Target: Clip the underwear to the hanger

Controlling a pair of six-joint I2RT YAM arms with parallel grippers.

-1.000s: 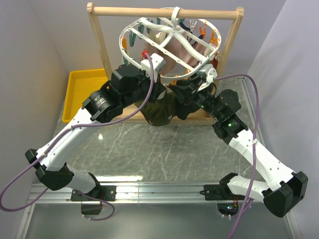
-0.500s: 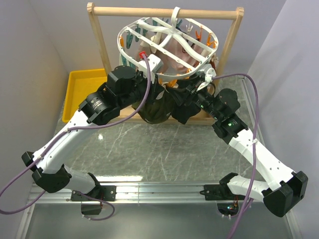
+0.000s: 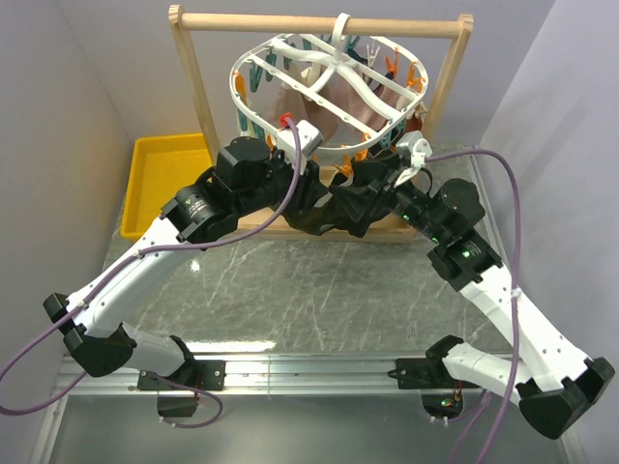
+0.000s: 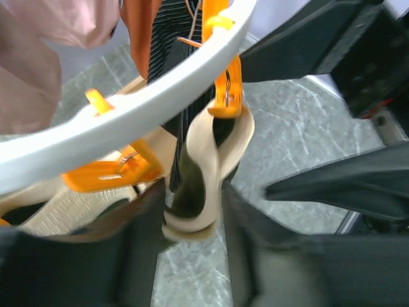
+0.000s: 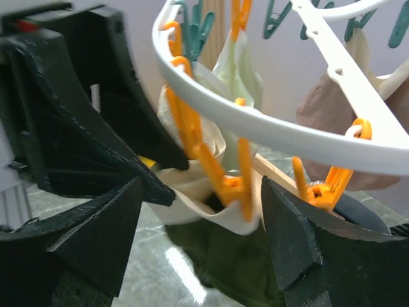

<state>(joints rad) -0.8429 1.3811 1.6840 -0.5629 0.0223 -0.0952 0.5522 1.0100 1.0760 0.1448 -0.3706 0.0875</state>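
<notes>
The white oval hanger (image 3: 235, 82) hangs from a wooden rail. The olive underwear (image 3: 314, 215) hangs below its near rim, between my two grippers. In the left wrist view its beige waistband (image 4: 204, 160) runs up into an orange clip (image 4: 225, 96) under the hanger rim (image 4: 128, 109). My left gripper (image 4: 192, 204) is opening and has let go of a bulky fold of that waistband. In the right wrist view my right gripper (image 5: 201, 217) is wide open around the waistband (image 5: 192, 192) and orange clips (image 5: 243, 182), with olive cloth (image 5: 236, 268) below. The left gripper (image 5: 96, 115) shows there too.
A wooden rail frame (image 3: 319, 21) carries the hanger. A pinkish-beige garment (image 3: 338, 101) and a black ribbed garment (image 4: 172, 57) hang from other clips. A yellow bin (image 3: 164, 179) stands at the back left. The marble table (image 3: 309, 290) lies below.
The left gripper has moved down a little and the right one sideways. The underwear now spreads between them. The hanger has swung and tilted a little.
</notes>
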